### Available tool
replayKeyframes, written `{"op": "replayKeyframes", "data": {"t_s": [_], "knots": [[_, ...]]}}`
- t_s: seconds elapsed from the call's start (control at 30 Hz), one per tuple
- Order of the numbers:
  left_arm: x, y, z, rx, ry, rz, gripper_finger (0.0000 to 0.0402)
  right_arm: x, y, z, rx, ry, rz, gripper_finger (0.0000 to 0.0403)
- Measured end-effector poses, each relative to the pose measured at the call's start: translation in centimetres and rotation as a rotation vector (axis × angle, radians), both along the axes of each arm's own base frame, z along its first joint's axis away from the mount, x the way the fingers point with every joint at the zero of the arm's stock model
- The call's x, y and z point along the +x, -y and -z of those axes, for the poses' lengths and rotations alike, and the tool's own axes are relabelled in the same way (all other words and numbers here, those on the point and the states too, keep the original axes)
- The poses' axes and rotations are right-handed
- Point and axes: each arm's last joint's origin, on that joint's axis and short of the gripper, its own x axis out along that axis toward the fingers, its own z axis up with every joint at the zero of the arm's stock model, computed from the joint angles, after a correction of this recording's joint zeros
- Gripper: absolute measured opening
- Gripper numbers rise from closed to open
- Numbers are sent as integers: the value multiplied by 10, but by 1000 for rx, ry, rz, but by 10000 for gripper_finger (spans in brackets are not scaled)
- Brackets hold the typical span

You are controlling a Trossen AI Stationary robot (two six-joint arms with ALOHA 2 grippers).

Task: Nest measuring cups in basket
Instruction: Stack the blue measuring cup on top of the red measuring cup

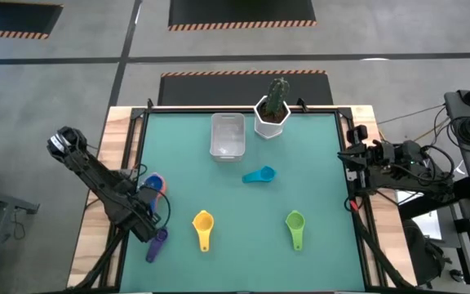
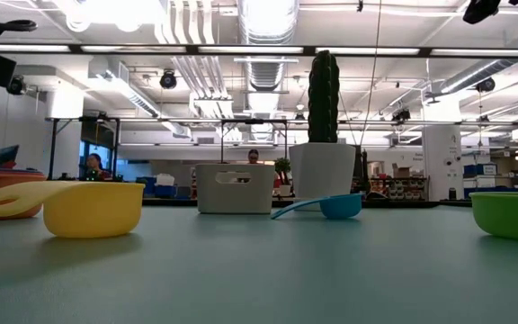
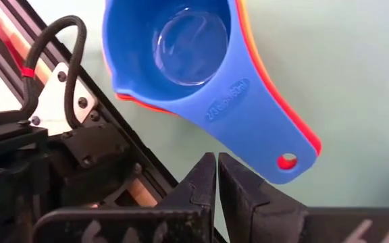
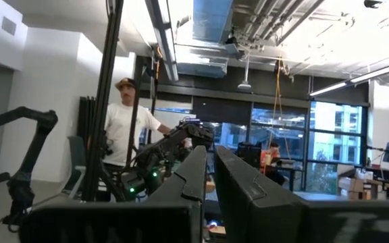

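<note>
The left gripper (image 3: 217, 177) has its jaws pressed together on nothing, hovering just short of the holed tip of the blue cup's (image 3: 201, 67) flat handle at the left edge of the desk (image 1: 243, 261). That blue cup already sits inside the orange cup (image 3: 302, 131), whose rim shows only as a thin edge beneath it, so this looks like a started stack waiting to be carried over. The right gripper (image 4: 208, 175) waits off the desk's right side, jaws likewise closed and empty. In the high view, the purple cup (image 1: 157, 242) lies at lower left beside the arm, the yellow cup (image 1: 203, 226) and green cup (image 1: 295, 226) lie along the lower middle, and the teal cup (image 1: 260, 175) rests at centre. All are smooth moulded plastic scoops. The basket (image 1: 228, 135), clear and round-cornered, stands at upper centre beside a white cactus pot (image 1: 271, 121), apparently still empty.
</note>
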Motion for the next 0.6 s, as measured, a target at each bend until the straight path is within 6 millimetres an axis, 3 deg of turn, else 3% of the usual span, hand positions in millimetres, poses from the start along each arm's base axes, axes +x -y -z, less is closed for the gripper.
{"op": "replayKeyframes", "data": {"t_s": [0.6], "knots": [[2,2,6,-16,19,-5,0,-1,0,-3,42,32,-20,18]]}}
